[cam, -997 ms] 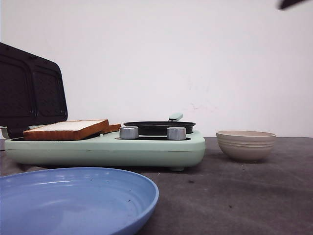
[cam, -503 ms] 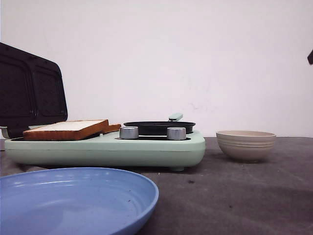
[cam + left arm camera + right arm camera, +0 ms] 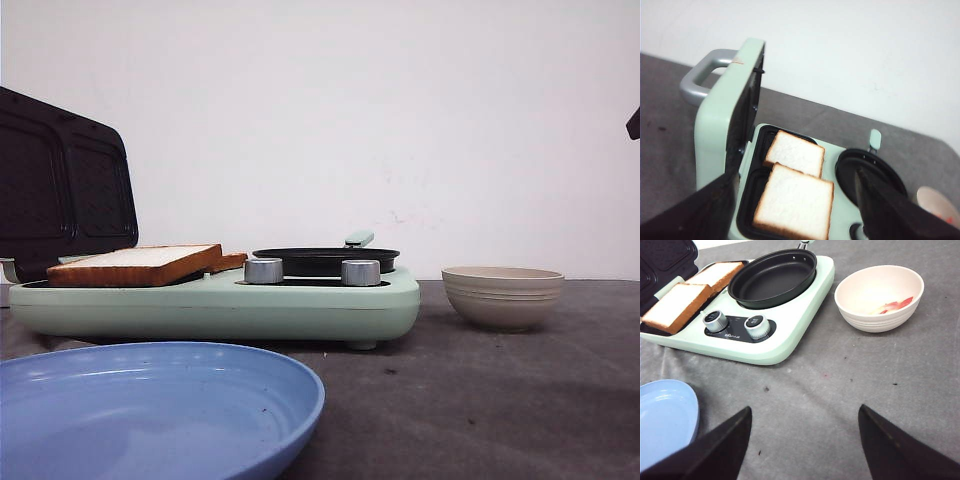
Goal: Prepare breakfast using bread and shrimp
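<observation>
A blue plate (image 3: 150,410) fills the nearest corner of the grey desk (image 3: 480,400) in the front view, at about 7 o'clock. Beyond it, toward 10 o'clock, stands a mint-green breakfast maker (image 3: 220,300) with two silver knobs (image 3: 263,271) on its front and its dark-lined lid (image 3: 62,185) raised upright at the left end. Two slices of bread (image 3: 795,200) lie side by side and touching in the black sandwich tray under that lid, both flat, white faces up, crusts golden-brown. A round black frying pan (image 3: 773,276) sits on the right half of the appliance, its short mint handle (image 3: 874,139) pointing to the far wall. At 3 o'clock, just beside the appliance but apart from it, is a cream ribbed bowl (image 3: 879,297); the shrimp (image 3: 896,305), orange-pink and whitish, rests inside against the bowl's right wall.

The right pincer (image 3: 805,445) hangs above bare desk between plate and bowl, its dark fingers (image 3: 900,450) spread wide with nothing between them. The left pincer (image 3: 790,210) hovers over the bread and tray, its fingers likewise well apart and holding nothing. A plain white wall (image 3: 400,120) closes the scene at 12 o'clock.
</observation>
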Controlling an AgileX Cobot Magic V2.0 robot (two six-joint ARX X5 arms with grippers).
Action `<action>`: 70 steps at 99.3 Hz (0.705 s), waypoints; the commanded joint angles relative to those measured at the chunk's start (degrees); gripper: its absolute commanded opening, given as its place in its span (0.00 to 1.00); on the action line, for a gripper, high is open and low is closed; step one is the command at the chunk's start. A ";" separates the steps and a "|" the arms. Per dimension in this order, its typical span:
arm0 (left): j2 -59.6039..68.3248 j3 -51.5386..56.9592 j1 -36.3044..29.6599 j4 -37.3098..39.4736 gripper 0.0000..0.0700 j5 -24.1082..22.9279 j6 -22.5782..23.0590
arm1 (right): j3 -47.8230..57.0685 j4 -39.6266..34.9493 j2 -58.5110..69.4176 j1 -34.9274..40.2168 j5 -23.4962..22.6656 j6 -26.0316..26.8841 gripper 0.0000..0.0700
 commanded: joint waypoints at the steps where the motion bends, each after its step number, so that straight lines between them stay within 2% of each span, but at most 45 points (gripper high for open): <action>1: 3.98 3.32 1.33 0.83 0.56 1.18 -3.72 | 0.07 0.59 -0.04 0.57 -0.13 -0.28 0.59; 22: 17.94 12.92 9.35 -0.39 0.56 11.34 -6.95 | 0.07 0.57 -0.04 0.57 -0.48 -0.70 0.59; 49: 31.43 23.45 23.26 -0.46 0.56 23.08 -12.31 | 0.07 0.55 -0.04 0.57 -1.64 -0.70 0.59; 70: 37.03 25.75 27.19 -0.28 0.56 24.79 -13.46 | 0.07 0.55 -0.04 0.57 -1.62 -0.72 0.59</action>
